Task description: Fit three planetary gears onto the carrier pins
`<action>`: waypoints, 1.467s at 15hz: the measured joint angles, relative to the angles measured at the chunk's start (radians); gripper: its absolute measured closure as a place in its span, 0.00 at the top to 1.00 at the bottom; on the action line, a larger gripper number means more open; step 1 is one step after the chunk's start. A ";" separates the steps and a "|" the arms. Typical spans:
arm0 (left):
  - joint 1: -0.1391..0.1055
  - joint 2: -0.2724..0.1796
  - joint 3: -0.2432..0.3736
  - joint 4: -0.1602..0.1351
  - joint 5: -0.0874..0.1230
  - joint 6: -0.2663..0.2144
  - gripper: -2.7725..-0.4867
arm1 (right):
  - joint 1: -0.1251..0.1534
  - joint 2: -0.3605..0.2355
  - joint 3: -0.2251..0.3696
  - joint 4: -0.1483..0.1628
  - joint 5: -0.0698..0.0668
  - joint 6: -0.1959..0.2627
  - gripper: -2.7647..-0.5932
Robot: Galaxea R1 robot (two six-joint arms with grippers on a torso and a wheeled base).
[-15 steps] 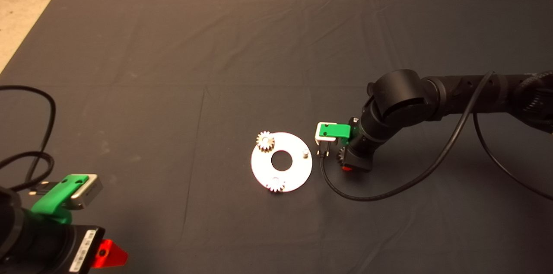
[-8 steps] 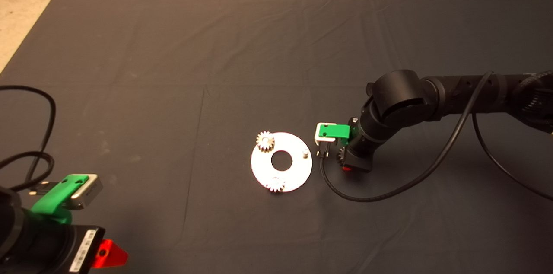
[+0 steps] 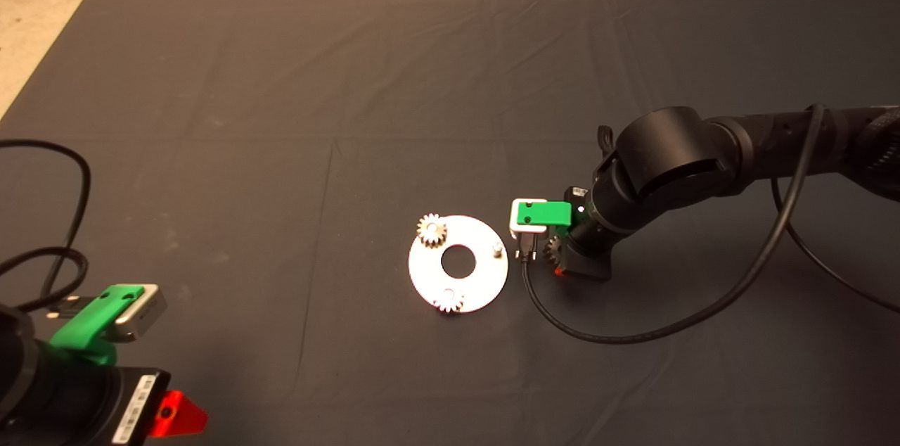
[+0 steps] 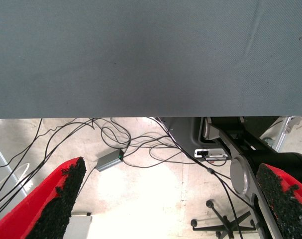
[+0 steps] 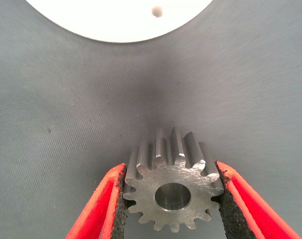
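Since the earlier frame the right arm has swung slightly toward the white disc (image 3: 458, 264), carrying its load closer to the rim. Its right pincer (image 5: 172, 199) is clamped on the third gear (image 5: 173, 188), the black pads (image 5: 122, 199) pressing opposite teeth, the bore facing the wrist camera and unobstructed. Ahead of the pincer, across a stretch of dark mat (image 3: 281, 115), lies the disc's near edge. On the disc, two gears are seated: one gear (image 3: 432, 228) on the far side from the pincer and another gear (image 3: 448, 301) on the edge nearer the robot. The bare pin (image 3: 498, 248) stands on the side closest to the pincer, just beside it in the head view.

The step in hand appears to be carrying the last gear over that free pin. To do it well, the pincer should probably keep the gear flat, bring the bore directly above the pin, and lower straight down; a tilted gear would likely jam on the pin's top. Release should wait until the gear has dropped onto the disc face.

The left pincer (image 4: 165, 199) waits at the desk's near edge, fingers apart and empty.
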 joint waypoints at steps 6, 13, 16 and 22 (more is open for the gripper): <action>0.000 0.000 0.000 -0.003 0.001 0.000 0.87 | 0.051 0.011 0.020 0.003 -0.004 0.003 0.24; 0.000 0.000 0.000 -0.003 0.000 0.000 0.87 | 0.079 0.105 -0.093 0.111 -0.002 0.002 0.24; 0.000 0.000 0.000 -0.003 0.000 0.000 0.87 | 0.085 0.148 -0.131 0.165 0.001 0.002 0.24; 0.000 -0.001 0.000 -0.004 0.000 0.000 0.87 | 0.089 0.179 -0.153 0.200 0.000 0.002 0.24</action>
